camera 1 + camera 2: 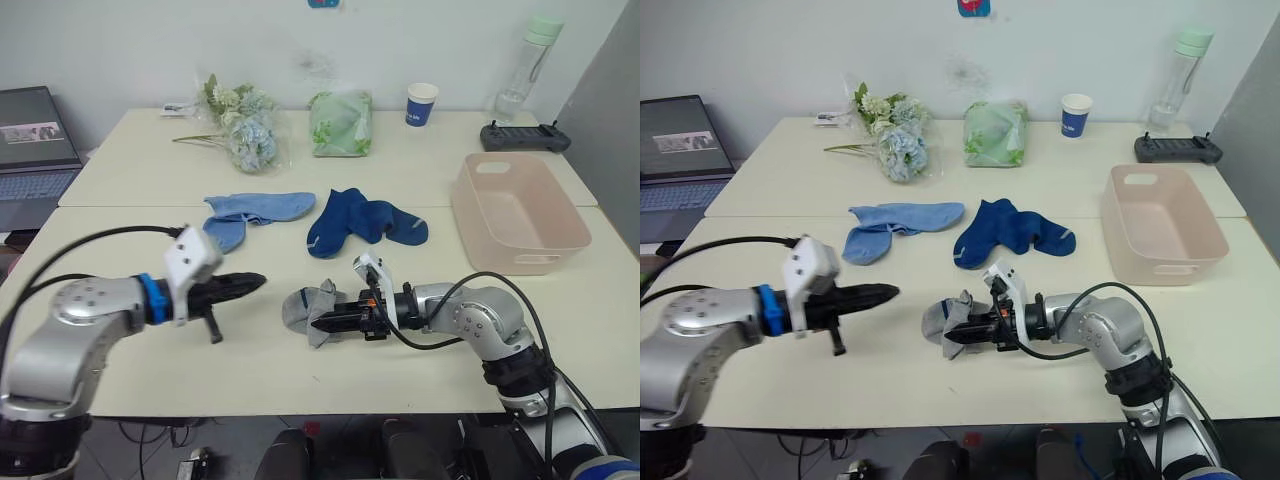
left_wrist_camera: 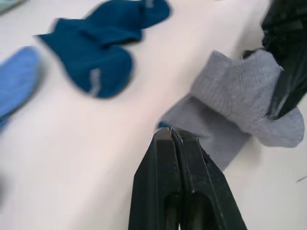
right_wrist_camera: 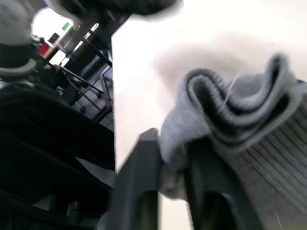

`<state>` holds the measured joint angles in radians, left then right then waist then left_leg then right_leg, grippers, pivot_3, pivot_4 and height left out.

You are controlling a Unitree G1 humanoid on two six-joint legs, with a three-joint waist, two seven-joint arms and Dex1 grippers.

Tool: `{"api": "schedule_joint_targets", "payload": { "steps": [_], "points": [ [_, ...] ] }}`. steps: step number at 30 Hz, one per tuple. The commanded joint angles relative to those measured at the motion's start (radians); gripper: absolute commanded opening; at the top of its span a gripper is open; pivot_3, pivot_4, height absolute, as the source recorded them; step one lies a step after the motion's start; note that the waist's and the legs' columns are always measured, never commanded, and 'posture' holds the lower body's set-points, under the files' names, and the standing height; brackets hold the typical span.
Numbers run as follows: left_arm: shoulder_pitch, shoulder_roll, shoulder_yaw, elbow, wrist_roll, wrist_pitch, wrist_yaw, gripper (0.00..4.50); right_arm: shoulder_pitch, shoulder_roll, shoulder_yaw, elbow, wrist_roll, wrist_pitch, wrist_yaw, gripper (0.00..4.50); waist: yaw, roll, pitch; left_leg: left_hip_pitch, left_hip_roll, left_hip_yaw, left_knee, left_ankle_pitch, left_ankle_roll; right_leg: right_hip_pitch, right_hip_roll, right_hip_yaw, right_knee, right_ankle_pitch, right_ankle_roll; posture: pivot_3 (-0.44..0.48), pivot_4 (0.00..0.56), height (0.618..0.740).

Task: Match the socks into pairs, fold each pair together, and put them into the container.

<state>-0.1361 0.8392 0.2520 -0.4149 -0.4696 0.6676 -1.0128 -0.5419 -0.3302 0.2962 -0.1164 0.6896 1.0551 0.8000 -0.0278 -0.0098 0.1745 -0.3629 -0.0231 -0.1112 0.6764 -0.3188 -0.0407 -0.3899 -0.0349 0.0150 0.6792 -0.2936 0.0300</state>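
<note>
- Cream tabletop (image 1: 110, 190) runs back to a white wall, with a laptop (image 1: 35, 150) off its left end.
- Right gripper (image 1: 322, 322) lies low over the near part of the table, its two fingers pinching the grey socks (image 1: 308, 310); the right wrist view shows folded grey fabric (image 3: 230, 124) caught between the black fingers, layers curled over one another.
- Left gripper (image 1: 250, 282) points toward the right gripper, well apart from it in the head views, fingers pressed together and holding nothing.
- Left wrist view places the closed fingertips (image 2: 169, 136) just at the edge of the grey bundle (image 2: 240, 100); whether they touch it cannot be told. The right gripper's dark fingers show at that bundle's far side.
- Beyond the right gripper lie the dark navy socks (image 1: 362, 222), overlapping each other.
- Beyond the left gripper's tip lie the light blue socks (image 1: 250, 212), just beside the navy pair.
- Pink container (image 1: 520, 212) stands farther out on the right gripper's outer side, with no sock seen in it.
- Along the far edge sit a bunch of flowers (image 1: 245, 125), a green bag (image 1: 342, 122), a blue paper cup (image 1: 422, 103), a clear bottle (image 1: 525, 65) and a black controller (image 1: 525, 136).
</note>
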Motion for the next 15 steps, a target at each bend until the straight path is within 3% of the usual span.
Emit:
{"api": "schedule_joint_targets", "payload": {
  "steps": [1,6,10,15],
  "points": [
    [-0.022,-0.025,0.012,-0.023,-0.053,0.022,0.043,0.0,-0.026,0.02,-0.034,-0.035,0.05,0.013,0.032,2.24,0.002,0.0,0.0,0.0,0.0,0.0,0.0,0.0,0.0,0.0,0.0,0.0,0.0,0.0,0.0,0.0,0.15,0.74],
    [-0.069,-0.058,-0.023,-0.09,-0.121,0.076,0.088,0.0,-0.027,0.043,-0.089,-0.048,0.073,0.052,-0.017,4.0,-0.001,-0.001,0.0,0.0,0.0,0.0,0.0,0.0,0.0,0.0,0.0,0.0,0.0,0.0,0.0,0.0,0.15,0.74],
    [-0.064,-0.05,-0.099,-0.117,-0.121,0.072,0.08,0.0,-0.035,0.039,-0.173,-0.061,0.122,0.099,-0.039,4.0,-0.002,-0.001,0.0,0.0,0.0,0.001,0.0,0.0,0.0,0.0,0.0,0.001,0.0,0.0,0.0,0.0,0.15,0.74],
    [-0.012,-0.056,-0.285,-0.02,0.082,-0.116,0.088,0.0,-0.047,0.0,-0.227,-0.032,0.049,0.091,-0.144,4.0,-0.002,-0.001,0.0,0.0,0.0,0.002,0.0,0.0,0.0,0.0,0.0,0.002,0.0,0.0,0.0,0.0,0.15,0.74]
  ]
}}
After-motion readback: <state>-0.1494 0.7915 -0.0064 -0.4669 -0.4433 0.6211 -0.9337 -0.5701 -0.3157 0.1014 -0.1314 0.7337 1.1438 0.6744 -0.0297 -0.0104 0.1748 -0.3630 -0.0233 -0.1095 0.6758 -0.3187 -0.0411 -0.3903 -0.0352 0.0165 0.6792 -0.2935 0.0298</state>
